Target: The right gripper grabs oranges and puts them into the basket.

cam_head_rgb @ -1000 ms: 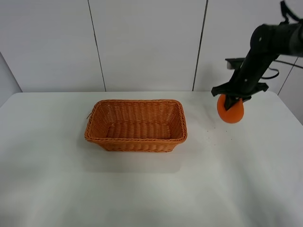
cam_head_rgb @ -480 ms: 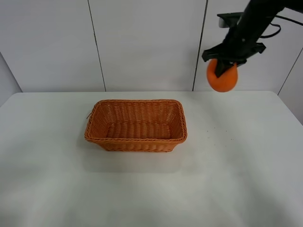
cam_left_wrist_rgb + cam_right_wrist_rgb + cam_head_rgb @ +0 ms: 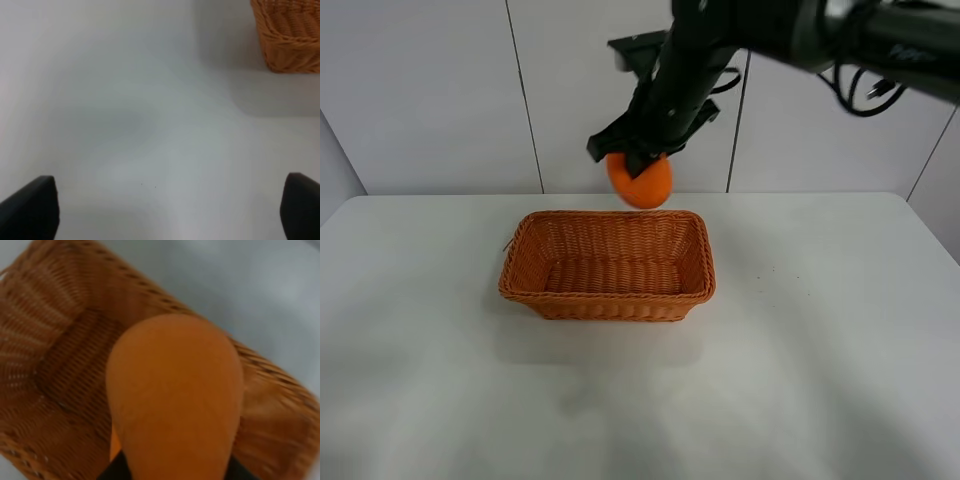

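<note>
My right gripper (image 3: 638,160) is shut on the orange (image 3: 641,181) and holds it in the air above the far rim of the wicker basket (image 3: 608,297). In the right wrist view the orange (image 3: 175,400) fills the middle and hides the fingers, with the empty basket (image 3: 55,355) below it. The basket stands in the middle of the white table. My left gripper (image 3: 165,210) is open over bare table; only its two dark fingertips (image 3: 31,207) show, and a corner of the basket (image 3: 290,35) is beside them.
The white table (image 3: 820,350) stretches around the basket on all sides. A grey panelled wall (image 3: 440,90) stands behind it. The left arm is out of the exterior view.
The right arm has lifted the orange from the table's right side and swung it left, from about the right edge to above the basket's back rim. The basket has not moved.
</note>
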Robot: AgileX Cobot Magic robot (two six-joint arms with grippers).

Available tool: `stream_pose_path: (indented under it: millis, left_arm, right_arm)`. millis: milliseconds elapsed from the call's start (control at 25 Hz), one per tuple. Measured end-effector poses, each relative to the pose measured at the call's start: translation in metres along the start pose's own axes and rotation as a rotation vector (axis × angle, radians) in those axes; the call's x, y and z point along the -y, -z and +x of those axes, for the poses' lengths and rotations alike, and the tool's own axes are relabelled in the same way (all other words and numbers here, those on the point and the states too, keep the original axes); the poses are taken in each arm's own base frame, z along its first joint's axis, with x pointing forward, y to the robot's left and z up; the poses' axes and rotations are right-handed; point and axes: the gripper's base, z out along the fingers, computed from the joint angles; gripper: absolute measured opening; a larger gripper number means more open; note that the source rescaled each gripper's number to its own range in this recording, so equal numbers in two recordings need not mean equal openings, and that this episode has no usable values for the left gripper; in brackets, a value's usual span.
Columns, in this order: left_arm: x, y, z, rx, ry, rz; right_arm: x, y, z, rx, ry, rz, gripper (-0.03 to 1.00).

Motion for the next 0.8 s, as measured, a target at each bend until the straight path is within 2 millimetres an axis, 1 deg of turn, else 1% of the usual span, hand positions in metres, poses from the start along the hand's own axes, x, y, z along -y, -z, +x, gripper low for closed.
stream_pose_path:
  millis: [80,160,240,320,360,400,440,480,560,600,640,680,800]
  left_arm:
    - [0.0,0.0,0.0,0.0,0.0,0.0]
    - [0.0,0.0,0.0,0.0,0.0,0.0]
    - [0.0,0.0,0.0,0.0,0.0,0.0]
    - [0.0,0.0,0.0,0.0,0.0,0.0]
    - [0.0,0.0,0.0,0.0,0.0,0.0]
    - [0.0,0.0,0.0,0.0,0.0,0.0]
    - [0.0,0.0,0.0,0.0,0.0,0.0]
    - [0.0,0.0,0.0,0.0,0.0,0.0]
    - [0.0,0.0,0.0,0.0,0.0,0.0]
    - [0.0,0.0,0.0,0.0,0.0,0.0]
    - [0.0,0.0,0.0,0.0,0.0,0.0]
    - [0.0,0.0,0.0,0.0,0.0,0.0]
    - [0.0,0.0,0.0,0.0,0.0,0.0]
  right_arm:
    - [-0.011,-0.031,0.002,-0.01,0.019,-0.009,0.0]
    - [-0.014,-0.064,0.006,-0.018,0.022,-0.012,0.0]
    - [-0.014,-0.089,0.011,-0.032,0.012,-0.011,0.0]
    - [-0.013,-0.108,0.018,-0.064,0.009,-0.009,0.0]
    - [-0.013,-0.112,0.02,-0.078,0.007,-0.01,0.01]
    - [-0.014,-0.116,0.022,-0.089,0.002,-0.013,0.08]
    - [-0.014,-0.116,0.022,-0.091,0.0,-0.013,0.19]
    - [-0.014,-0.116,0.022,-0.091,-0.002,-0.015,0.35]
    - [-0.014,-0.113,0.02,-0.085,-0.002,-0.015,0.73]
    - [-0.014,-0.111,0.019,-0.092,-0.002,-0.015,0.83]
    - [-0.014,-0.108,0.016,-0.097,-0.001,-0.016,0.9]
    - [-0.014,-0.103,0.013,-0.1,0.001,-0.016,0.94]
    - [-0.015,-0.081,0.0,-0.105,0.003,-0.017,0.99]
